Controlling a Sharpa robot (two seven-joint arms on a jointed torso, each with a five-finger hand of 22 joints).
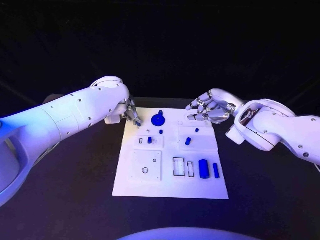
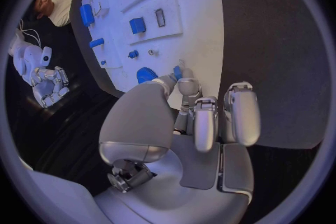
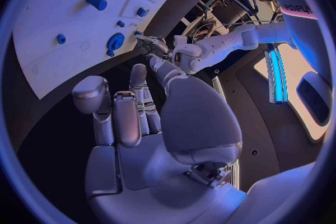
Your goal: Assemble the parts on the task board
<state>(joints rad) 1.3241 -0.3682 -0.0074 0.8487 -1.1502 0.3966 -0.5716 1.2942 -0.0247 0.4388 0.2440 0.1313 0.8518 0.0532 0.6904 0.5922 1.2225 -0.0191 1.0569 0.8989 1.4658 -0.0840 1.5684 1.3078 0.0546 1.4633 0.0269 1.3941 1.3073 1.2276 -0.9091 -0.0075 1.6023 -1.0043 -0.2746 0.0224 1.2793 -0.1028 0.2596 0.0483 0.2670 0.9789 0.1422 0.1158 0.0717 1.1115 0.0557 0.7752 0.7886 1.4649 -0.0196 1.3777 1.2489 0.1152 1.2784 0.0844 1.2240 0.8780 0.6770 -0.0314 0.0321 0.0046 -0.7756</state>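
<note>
The white board [image 1: 171, 155] is lying mid-surface [image 1: 73, 200], blue parts [image 1: 204, 167] sitting on it. The left robot hand [image 1: 129, 112] is holding a small blue part at its far-left corner; the right robot hand [image 1: 212, 107] is hanging open beyond the far-right corner. Darkness is surrounding everything.

glossy white arms [image 1: 66, 115], silver hands [image 1: 210, 109]

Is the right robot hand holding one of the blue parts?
No. The right robot hand hovers beyond the task board's far right corner with nothing in its fingers.
</note>
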